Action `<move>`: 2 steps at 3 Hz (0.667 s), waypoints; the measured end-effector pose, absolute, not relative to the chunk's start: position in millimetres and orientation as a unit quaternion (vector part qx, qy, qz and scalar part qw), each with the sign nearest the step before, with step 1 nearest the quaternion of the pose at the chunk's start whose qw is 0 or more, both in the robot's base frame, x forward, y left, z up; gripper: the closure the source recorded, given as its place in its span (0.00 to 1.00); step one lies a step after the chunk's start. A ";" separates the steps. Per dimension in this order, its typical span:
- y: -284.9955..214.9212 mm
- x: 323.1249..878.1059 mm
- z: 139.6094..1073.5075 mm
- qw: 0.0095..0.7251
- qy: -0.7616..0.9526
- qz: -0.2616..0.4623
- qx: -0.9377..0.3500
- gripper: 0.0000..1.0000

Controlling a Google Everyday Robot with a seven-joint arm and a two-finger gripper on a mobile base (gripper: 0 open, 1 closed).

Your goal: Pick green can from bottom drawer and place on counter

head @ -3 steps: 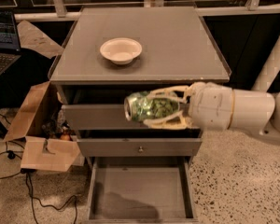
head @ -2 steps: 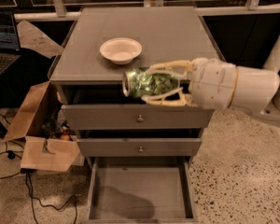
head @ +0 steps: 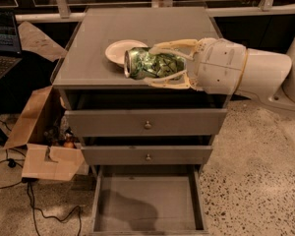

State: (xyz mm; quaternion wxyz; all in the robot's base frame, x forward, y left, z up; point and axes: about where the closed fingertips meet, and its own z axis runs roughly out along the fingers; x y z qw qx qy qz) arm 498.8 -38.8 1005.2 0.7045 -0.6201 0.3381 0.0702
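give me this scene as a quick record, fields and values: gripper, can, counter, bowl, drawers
gripper: cream two-finger gripper, above the counter's front, shut on the can
can: small shiny green metal drink can, on its side, silver end facing left
counter: flat grey cabinet top; can not touching it
bowl: cream round bowl on the counter, partly behind the can
bottom drawer: deep grey bottom drawer, pulled out, floor showing
upper drawers: two shallower grey knobbed drawers, further in

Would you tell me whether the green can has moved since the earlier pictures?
Yes. Held in the gripper, the green can has risen from in front of the top drawer to above the counter, beside the bowl.
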 end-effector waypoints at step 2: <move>-58.6 534.4 1017.5 0.731 0.354 0.008 -0.583 1.00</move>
